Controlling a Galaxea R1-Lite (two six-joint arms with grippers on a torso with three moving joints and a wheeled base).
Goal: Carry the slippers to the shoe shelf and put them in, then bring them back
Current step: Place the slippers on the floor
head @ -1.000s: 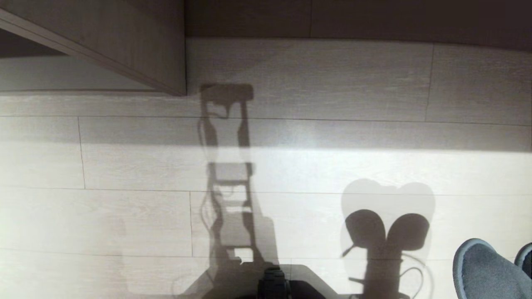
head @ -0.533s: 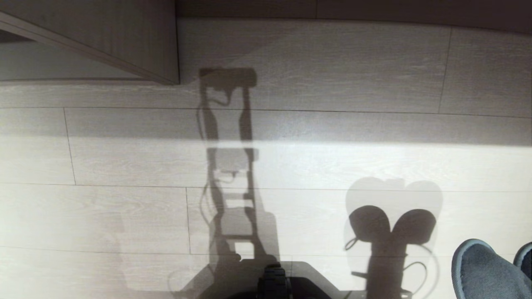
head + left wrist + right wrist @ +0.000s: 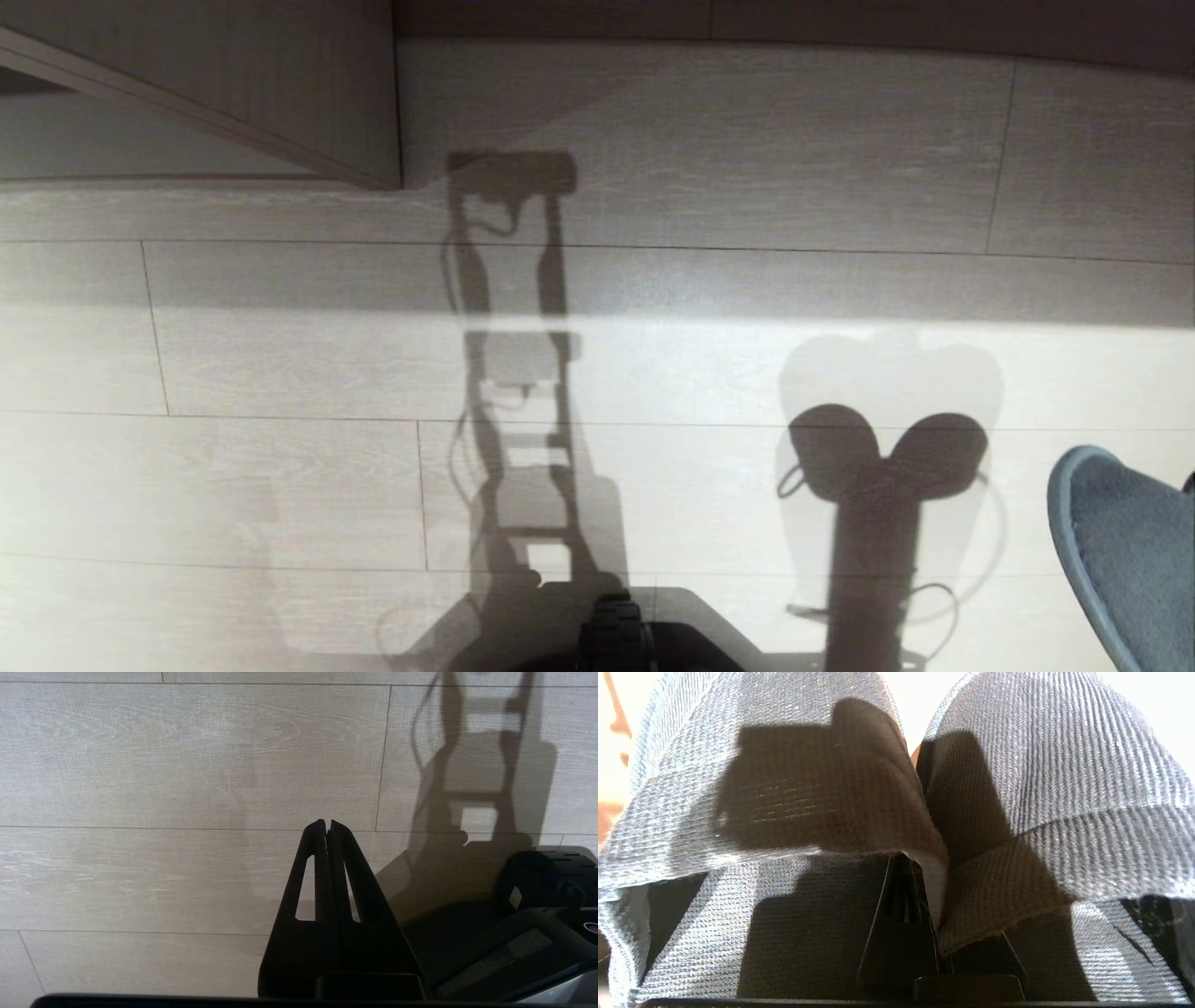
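Right gripper (image 3: pixel 903 877) clamped on the slippers (image 3: pixel 896 788), pinching both inner toe bands together, pair hanging ahead of the fingers, toes outward. Left gripper (image 3: pixel 328 828) closed, empty, parked over the floor (image 3: pixel 280 467). Wooden shelf (image 3: pixel 280 84) far off to front-left, away from the carrying arm.

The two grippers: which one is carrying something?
The right gripper, its fingers pinched shut on the grey-blue slippers that hang from it. The left gripper is shut too, but holds nothing, over bare floor.
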